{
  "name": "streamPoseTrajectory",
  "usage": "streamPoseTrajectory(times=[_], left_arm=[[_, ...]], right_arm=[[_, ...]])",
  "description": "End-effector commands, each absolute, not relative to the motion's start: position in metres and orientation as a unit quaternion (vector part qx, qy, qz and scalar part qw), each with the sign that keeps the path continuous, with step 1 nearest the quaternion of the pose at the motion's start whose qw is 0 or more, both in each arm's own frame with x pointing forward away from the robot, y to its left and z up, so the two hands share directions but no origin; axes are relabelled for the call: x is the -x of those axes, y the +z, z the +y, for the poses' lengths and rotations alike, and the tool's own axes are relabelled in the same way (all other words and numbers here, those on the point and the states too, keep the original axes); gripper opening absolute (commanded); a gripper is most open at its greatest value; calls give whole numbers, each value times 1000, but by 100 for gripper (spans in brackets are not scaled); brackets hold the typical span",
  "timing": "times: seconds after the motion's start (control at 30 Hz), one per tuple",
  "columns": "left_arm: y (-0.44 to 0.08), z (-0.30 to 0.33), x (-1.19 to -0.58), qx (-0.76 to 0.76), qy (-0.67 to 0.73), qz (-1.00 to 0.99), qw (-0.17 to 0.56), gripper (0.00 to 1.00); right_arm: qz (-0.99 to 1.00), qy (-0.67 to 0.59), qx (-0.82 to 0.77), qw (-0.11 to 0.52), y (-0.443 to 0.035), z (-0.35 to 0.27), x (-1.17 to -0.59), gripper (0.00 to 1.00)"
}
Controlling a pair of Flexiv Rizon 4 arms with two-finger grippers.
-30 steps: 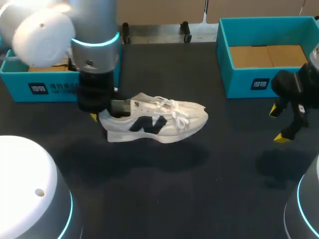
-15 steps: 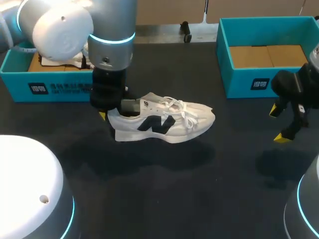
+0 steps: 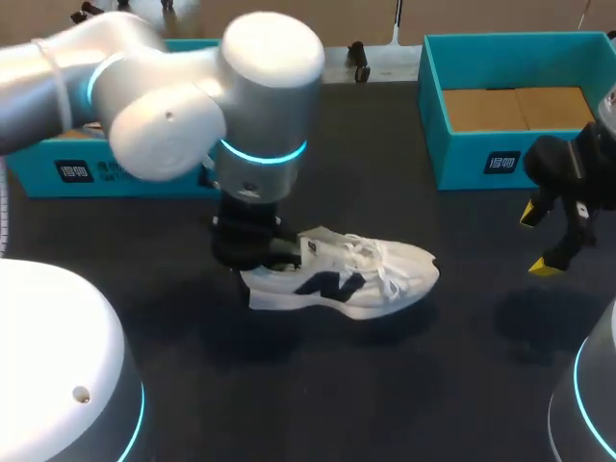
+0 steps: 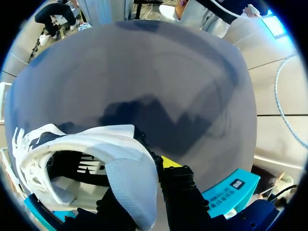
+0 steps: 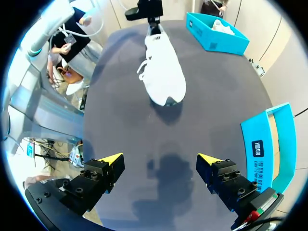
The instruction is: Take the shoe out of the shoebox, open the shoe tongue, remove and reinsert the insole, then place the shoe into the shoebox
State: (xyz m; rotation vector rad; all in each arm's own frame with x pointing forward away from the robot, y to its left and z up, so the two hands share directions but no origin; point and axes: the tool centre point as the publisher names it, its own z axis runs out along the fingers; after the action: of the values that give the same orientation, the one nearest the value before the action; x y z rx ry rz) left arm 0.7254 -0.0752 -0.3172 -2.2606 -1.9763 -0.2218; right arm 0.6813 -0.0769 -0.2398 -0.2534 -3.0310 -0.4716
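Note:
A white shoe (image 3: 351, 277) with a dark logo hangs sole down above the middle of the black table, toe pointing right. My left gripper (image 3: 258, 258) comes down at its heel and is shut on the heel collar. In the left wrist view the padded heel (image 4: 129, 179) sits between the fingers, with one yellow tip (image 4: 168, 161) outside it. My right gripper (image 3: 538, 241) hangs open and empty at the right, well clear of the shoe. Seen from the right wrist, the shoe (image 5: 163, 67) is far ahead of the open gripper (image 5: 160, 160).
A teal shoebox (image 3: 431, 111) with a brown cardboard bottom stands at the back right. A second teal box (image 3: 67, 171) stands at the back left, partly behind my left arm. Dark bare table (image 3: 385, 385) spreads in front of the shoe.
My left arm has carried the shoe by its heel to the right and towards the front of the table. The right arm has not moved.

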Motion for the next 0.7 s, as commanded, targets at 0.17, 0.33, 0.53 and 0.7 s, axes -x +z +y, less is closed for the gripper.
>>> streamPoseTrajectory(times=[0.17, 0.33, 0.53, 0.7], left_arm=[[-343, -82, -722, 743, -68, -663, 67, 0], [-348, -81, -719, 738, -66, -668, 67, 0], [-348, -81, -719, 738, -66, -668, 67, 0], [-348, -81, -719, 738, -66, -668, 67, 0]], right_arm=[[-984, -152, 83, 31, -240, -77, -681, 100], [-984, -152, 83, 31, -240, -77, -681, 100], [-984, -152, 83, 31, -240, -77, -681, 100], [-984, -152, 83, 31, -240, -77, -681, 100]])
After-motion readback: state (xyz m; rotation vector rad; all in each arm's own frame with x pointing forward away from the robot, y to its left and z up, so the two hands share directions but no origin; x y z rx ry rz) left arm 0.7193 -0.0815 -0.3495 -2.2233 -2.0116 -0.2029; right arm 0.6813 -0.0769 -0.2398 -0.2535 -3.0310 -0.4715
